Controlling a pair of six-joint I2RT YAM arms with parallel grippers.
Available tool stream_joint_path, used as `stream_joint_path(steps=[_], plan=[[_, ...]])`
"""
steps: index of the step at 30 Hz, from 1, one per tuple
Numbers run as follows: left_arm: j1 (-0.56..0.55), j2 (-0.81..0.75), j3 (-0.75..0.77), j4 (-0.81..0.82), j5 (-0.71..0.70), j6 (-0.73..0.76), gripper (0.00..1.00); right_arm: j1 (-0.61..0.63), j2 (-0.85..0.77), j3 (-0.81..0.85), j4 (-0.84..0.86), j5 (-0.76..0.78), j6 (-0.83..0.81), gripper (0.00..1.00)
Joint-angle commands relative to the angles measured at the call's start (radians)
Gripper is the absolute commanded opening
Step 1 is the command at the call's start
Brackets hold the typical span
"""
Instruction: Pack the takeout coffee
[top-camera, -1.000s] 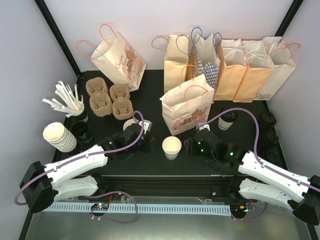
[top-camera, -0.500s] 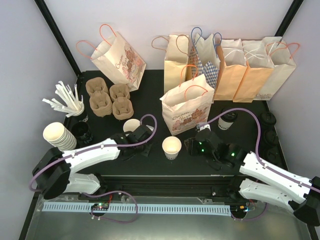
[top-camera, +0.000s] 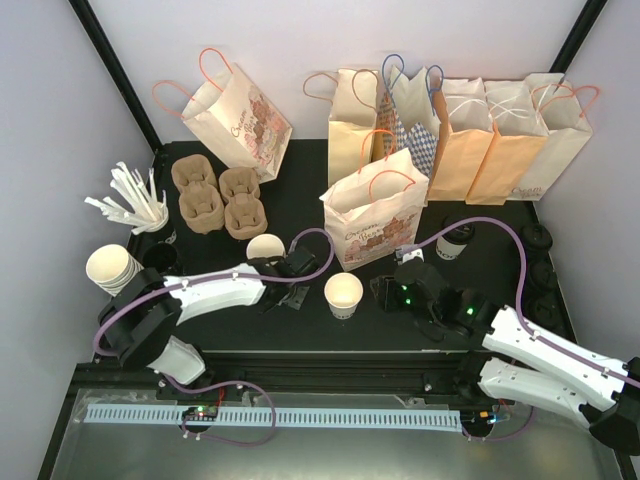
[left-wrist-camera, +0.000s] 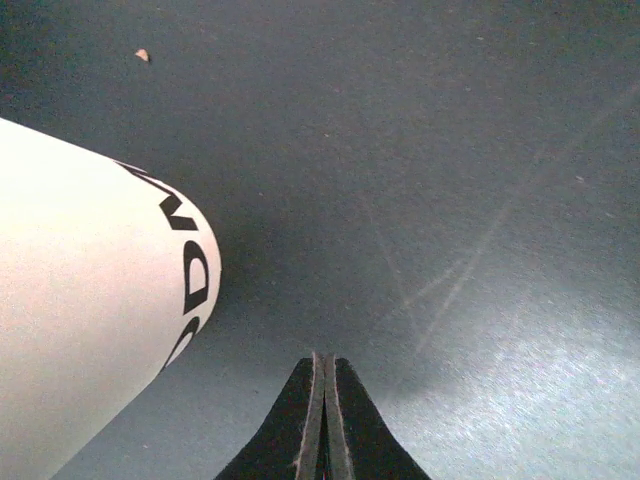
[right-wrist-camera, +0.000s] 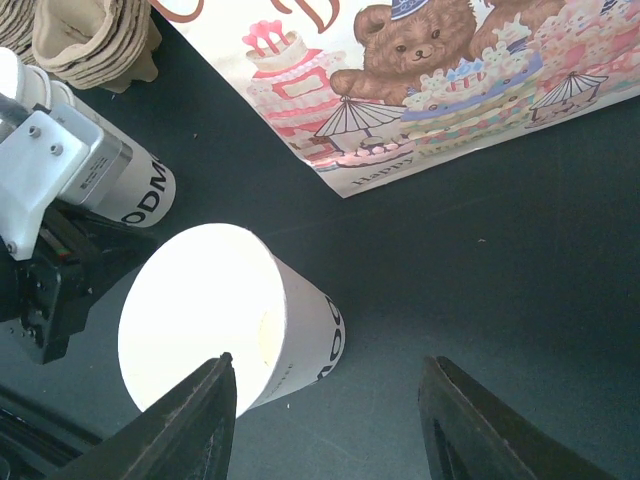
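Top view: you find takeout coffee (top-camera: 456, 240) upright on table, behind right arm, right of bear-print bag (top-camera: 375, 215).
Left wrist view: left gripper (left-wrist-camera: 323, 420) fully closed, empty (lidless cup (left-wrist-camera: 90, 320) alongside, apart).
Right wrist view: right gripper (right-wrist-camera: 330, 365) half open, holding nothing.

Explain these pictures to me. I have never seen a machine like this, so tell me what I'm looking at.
Two white robot arms are bolted at the near edge of a black table. One picture looks down from above. The other two come from small cameras on each arm's wrist. On the table stand paper bags, cardboard cup trays, a stack of cups and one lidded coffee. The left gripper is shut on nothing, beside an open cup. The right gripper is open and empty, facing the other open cup.
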Motion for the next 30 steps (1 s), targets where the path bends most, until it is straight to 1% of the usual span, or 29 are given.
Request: stream_joint_path(steps=[1,5,11,16,22,30], plan=[[-0.002,0.049,0.062,-0.058,-0.090,0.011,0.02,-0.005,-0.011,-0.005,-0.010,0.024,-0.002,0.53],[-0.003,0.087,0.072,-0.059,-0.120,-0.004,0.02,-0.006,-0.012,-0.006,-0.009,0.025,-0.002,0.53],[0.001,0.163,0.099,-0.088,-0.217,-0.045,0.02,-0.005,-0.021,-0.003,-0.019,0.031,-0.005,0.53],[0.023,0.199,0.108,-0.087,-0.243,-0.054,0.02,-0.005,-0.025,-0.002,-0.029,0.036,-0.009,0.53],[0.063,0.233,0.112,-0.075,-0.256,-0.057,0.02,-0.005,-0.017,-0.006,-0.028,0.028,-0.006,0.54],[0.121,0.259,0.124,-0.058,-0.227,-0.053,0.02,-0.005,0.036,-0.016,0.010,-0.042,-0.008,0.54]])
